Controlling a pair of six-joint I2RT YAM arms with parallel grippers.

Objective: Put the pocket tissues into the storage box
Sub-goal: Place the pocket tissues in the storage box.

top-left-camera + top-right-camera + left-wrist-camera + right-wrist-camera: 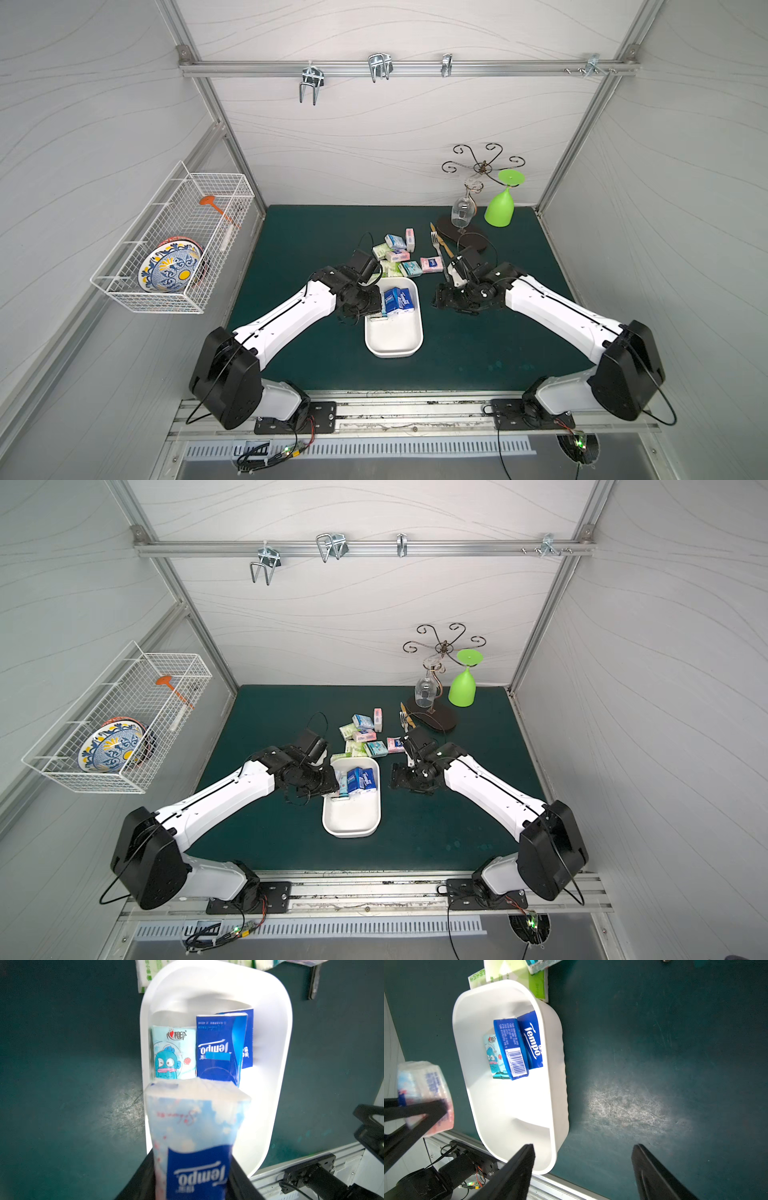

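- My left tool [192,1176] clamps a pale-blue Tempo pack [193,1118] at the storage box [276,1084] rim; fingertips cut off, blurred.
- My right tool [583,1153] gapes wide, empty.
- Three packs [512,1049] lie in the box; other packs [399,253] on the worktop [478,353], partly hidden.

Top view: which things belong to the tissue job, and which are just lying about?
Job: storage box; three packs inside; held pack in left pincer; loose packs beyond the box.
Lying about: fork; wooden utensil; clear glass; green glass; glass rack; wire basket with plates.

One storage box [394,338], three pocket tissues [510,1049] inside, two glasses [500,210], two arms [286,313]
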